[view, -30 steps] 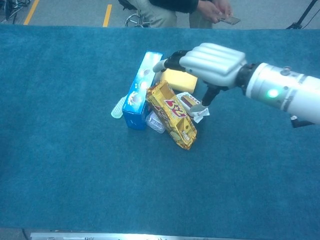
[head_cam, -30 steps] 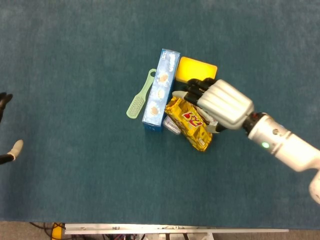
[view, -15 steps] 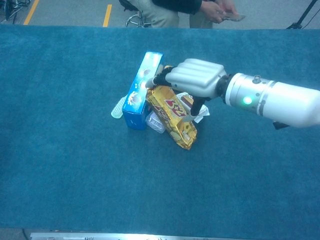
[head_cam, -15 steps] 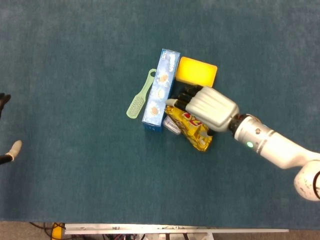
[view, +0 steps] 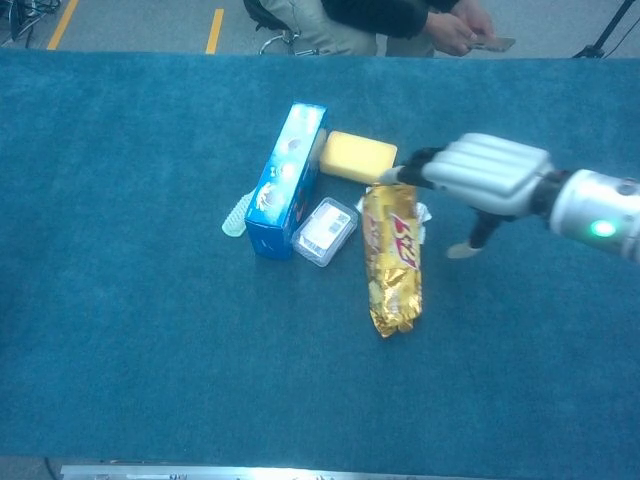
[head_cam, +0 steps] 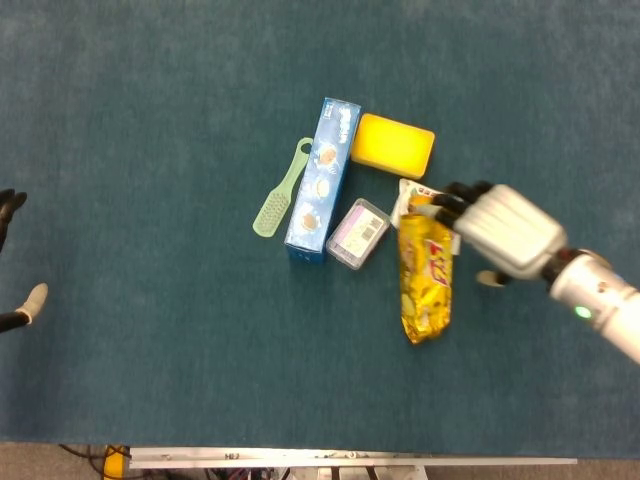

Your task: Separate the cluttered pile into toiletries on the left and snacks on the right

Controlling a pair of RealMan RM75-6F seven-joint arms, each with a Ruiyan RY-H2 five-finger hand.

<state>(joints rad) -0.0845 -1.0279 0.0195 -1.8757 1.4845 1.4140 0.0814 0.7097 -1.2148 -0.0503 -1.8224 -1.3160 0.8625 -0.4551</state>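
- Even, soft overhead light with faint shadows.
- Glare whitens the right hand (view: pixel 490 175) and gold snack wrapper (view: pixel 393 258).
- Both views slightly soft and grainy, colours tinted blue.

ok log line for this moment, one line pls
right hand fingers on top end of yellow foil snack bag | bag apart from blue box | left hand at table edge, empty

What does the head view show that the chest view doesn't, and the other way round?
Only the head view shows the left hand at the table's far left edge. Only the chest view shows a seated person beyond the table and the floor. Both show the right hand touching the yellow snack bag, plus the blue box, green brush, yellow sponge and small clear case.
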